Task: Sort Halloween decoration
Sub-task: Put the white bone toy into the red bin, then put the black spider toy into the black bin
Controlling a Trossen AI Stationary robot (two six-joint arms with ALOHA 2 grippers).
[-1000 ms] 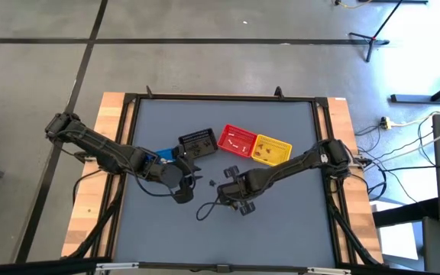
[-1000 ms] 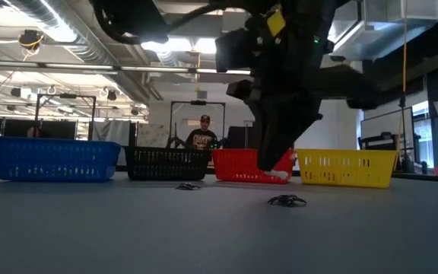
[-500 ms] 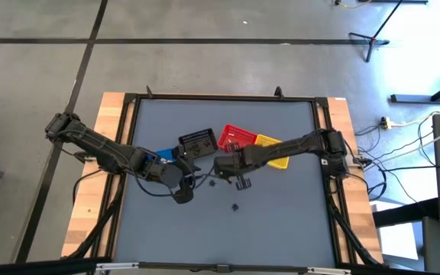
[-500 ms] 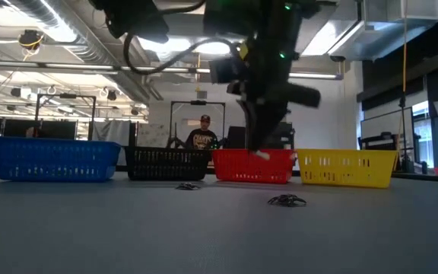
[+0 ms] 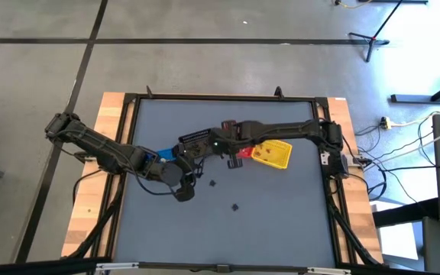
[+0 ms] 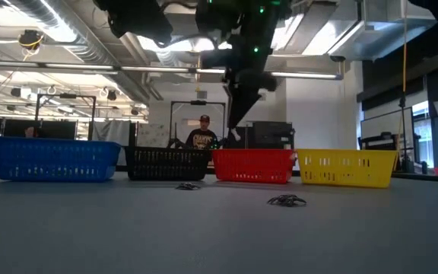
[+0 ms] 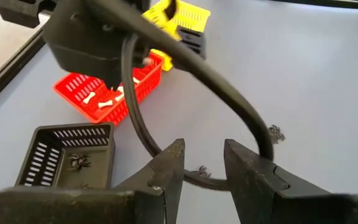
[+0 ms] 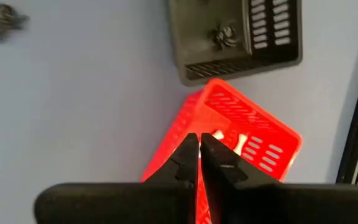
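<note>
My right gripper hangs shut over the red basket, which holds small white bone trinkets. A bit of white shows at its fingertips. To the left of the red basket stands the black basket with a dark spider in it. Two more dark spiders lie on the table. My left gripper waits open and holds nothing, above the table near the blue basket. My right gripper seems to pinch a small white trinket at its fingertips, but the fingers hide most of it. The fingers point steeply down from above. They hang clear above the red basket's open top.
The yellow basket stands to the right of the red one. All the baskets form a row at mid-table, with bare grey table in front of them. My right arm's cable loops in front of my left gripper. A person stands far behind the table.
My right gripper has risen from the table's middle and swung toward the far edge and the left, ending above the red basket, its fingers shut throughout. The spot it left shows a dark spider lying on the table.
</note>
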